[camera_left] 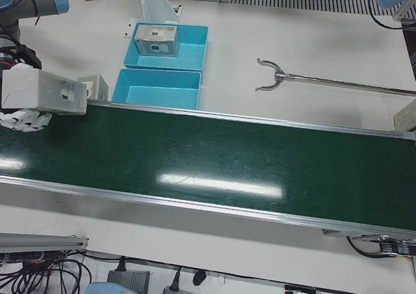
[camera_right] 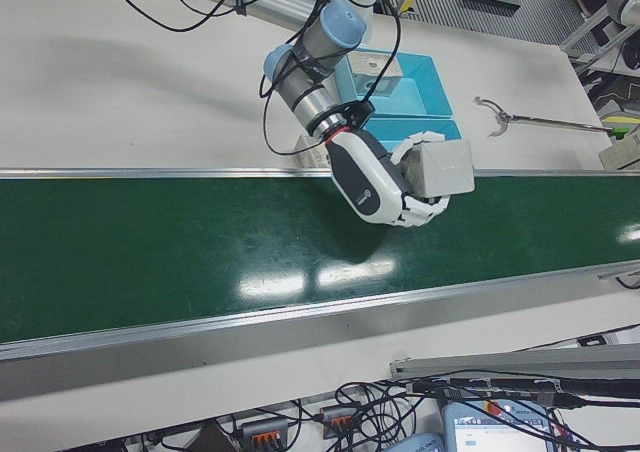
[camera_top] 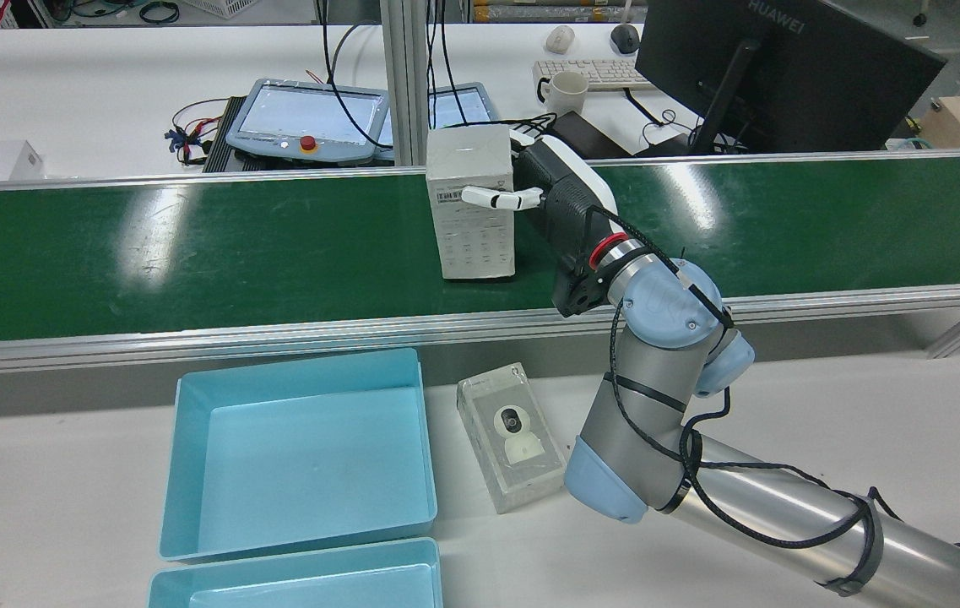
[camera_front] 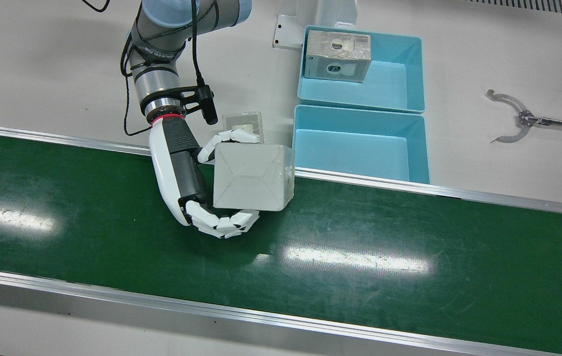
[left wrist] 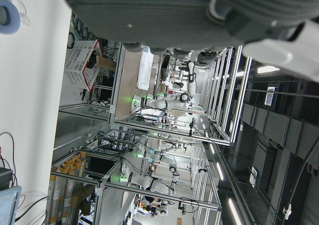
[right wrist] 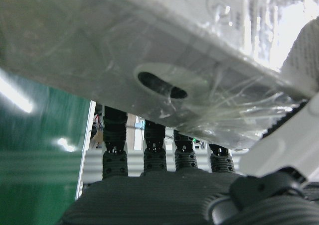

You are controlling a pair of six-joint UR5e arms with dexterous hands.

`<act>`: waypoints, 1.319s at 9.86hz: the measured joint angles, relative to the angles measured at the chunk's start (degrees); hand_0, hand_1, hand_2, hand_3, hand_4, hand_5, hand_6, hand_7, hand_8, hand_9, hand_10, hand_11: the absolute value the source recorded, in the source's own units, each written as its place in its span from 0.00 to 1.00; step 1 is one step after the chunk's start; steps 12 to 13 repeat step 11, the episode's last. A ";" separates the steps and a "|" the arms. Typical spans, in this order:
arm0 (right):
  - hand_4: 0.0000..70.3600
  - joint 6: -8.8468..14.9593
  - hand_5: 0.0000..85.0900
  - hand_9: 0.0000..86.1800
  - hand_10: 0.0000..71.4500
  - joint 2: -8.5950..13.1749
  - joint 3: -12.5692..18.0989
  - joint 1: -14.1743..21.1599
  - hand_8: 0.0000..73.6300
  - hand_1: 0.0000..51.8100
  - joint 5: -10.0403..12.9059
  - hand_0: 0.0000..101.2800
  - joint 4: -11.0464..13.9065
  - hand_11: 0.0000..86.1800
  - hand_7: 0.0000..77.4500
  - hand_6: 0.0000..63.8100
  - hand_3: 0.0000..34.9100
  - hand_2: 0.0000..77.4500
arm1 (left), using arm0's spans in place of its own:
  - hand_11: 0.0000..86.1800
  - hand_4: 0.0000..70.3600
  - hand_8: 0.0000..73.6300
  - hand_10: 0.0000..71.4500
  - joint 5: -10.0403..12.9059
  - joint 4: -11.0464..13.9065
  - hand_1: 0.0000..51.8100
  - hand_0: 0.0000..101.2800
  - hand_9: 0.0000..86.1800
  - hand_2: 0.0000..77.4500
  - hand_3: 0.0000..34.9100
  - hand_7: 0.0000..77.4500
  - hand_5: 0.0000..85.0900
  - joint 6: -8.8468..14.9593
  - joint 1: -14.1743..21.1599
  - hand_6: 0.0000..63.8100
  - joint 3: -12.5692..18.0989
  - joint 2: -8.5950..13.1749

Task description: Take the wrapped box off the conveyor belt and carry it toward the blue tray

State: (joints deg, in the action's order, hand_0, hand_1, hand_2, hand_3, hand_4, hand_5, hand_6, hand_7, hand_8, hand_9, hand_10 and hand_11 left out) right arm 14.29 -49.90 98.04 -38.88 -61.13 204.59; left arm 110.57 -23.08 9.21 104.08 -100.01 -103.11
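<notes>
The wrapped box [camera_front: 253,175], grey-white in clear film, is in my right hand [camera_front: 187,178]. The white fingers [camera_front: 224,222] curl round its sides. It hangs over the green conveyor belt [camera_front: 360,247] at the rail on the robot's side, and its shadow falls on the belt. The box also shows in the rear view [camera_top: 473,203], the right-front view [camera_right: 445,167] and close up in the right hand view [right wrist: 149,60]. An empty blue tray [camera_front: 350,153] sits just right of the box beside the belt. My left hand shows only as a dark underside [left wrist: 199,16].
A second blue tray [camera_front: 394,84] behind the first holds another wrapped box [camera_front: 338,55]. A clear-packed camera box [camera_top: 509,435] lies on the white table between the trays and my right arm. A metal grabber tool [camera_front: 513,118] lies on the table at the right.
</notes>
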 joint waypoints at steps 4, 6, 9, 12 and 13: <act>0.51 0.23 0.53 0.68 0.60 -0.09 10.28 10.58 0.77 0.00 3.29 0.40 1.06 0.70 0.83 0.61 0.08 0.42 | 0.00 0.00 0.01 0.00 0.00 0.00 0.00 0.00 0.00 0.01 0.00 0.01 0.01 0.00 0.00 0.00 0.00 0.00; 0.52 0.28 0.57 0.61 0.47 -0.24 12.52 14.17 0.69 0.00 3.71 0.43 1.26 0.60 0.79 0.58 0.13 0.27 | 0.00 0.00 0.01 0.01 0.00 0.00 0.00 0.00 0.00 0.01 0.00 0.01 0.01 0.00 0.00 0.00 0.00 0.00; 0.26 0.28 0.41 0.29 0.00 -0.90 15.36 15.72 0.32 0.18 3.81 0.42 1.98 0.28 0.56 0.27 0.56 0.19 | 0.00 0.00 0.01 0.00 0.00 0.00 0.00 0.00 0.00 0.01 0.00 0.01 0.01 0.00 0.00 0.00 0.00 0.00; 0.29 0.21 0.12 0.18 0.00 -1.11 17.04 15.82 0.16 0.20 3.82 0.42 2.97 0.08 0.44 0.11 0.75 0.11 | 0.00 0.00 0.01 0.00 0.00 0.00 0.00 0.00 0.01 0.01 0.00 0.01 0.01 0.00 0.00 0.00 0.00 0.00; 0.29 0.21 0.12 0.18 0.00 -1.11 17.04 15.82 0.16 0.20 3.82 0.42 2.97 0.08 0.44 0.11 0.75 0.11 | 0.00 0.00 0.01 0.00 0.00 0.00 0.00 0.00 0.01 0.01 0.00 0.01 0.01 0.00 0.00 0.00 0.00 0.00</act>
